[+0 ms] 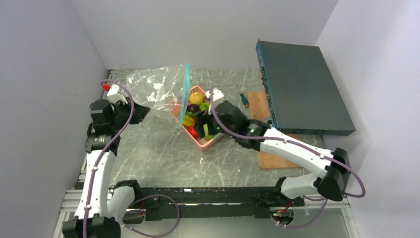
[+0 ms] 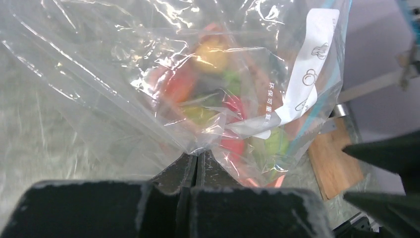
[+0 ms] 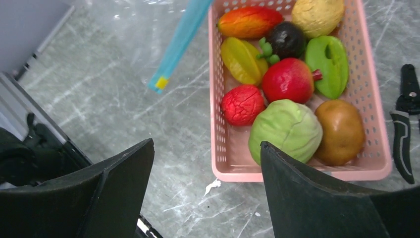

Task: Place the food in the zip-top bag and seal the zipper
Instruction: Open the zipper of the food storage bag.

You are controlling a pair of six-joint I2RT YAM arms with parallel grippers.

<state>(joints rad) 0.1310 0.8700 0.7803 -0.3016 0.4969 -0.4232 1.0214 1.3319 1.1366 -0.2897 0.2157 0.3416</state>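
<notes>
I'm pinching the zip-top bag [image 2: 124, 74] tight w/ L claw [image 2: 197, 158], left of the pink basket [image 3: 297, 174]. R claw [image 3: 207, 146] is hanging wide open over that basket, holding nothing.

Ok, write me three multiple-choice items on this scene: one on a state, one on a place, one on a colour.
1. The left tool is: A shut on the zip-top bag; B open; C out of view.
2. The food lies: A in the zip-top bag; B in the pink basket; C in the left tool.
3. The zipper is: A red; B yellow; C teal-blue.
Answers: 1 A, it pinches a fold of clear plastic; 2 B, every visible piece sits in the basket; 3 C, the strip along the bag's mouth is teal-blue.
</notes>
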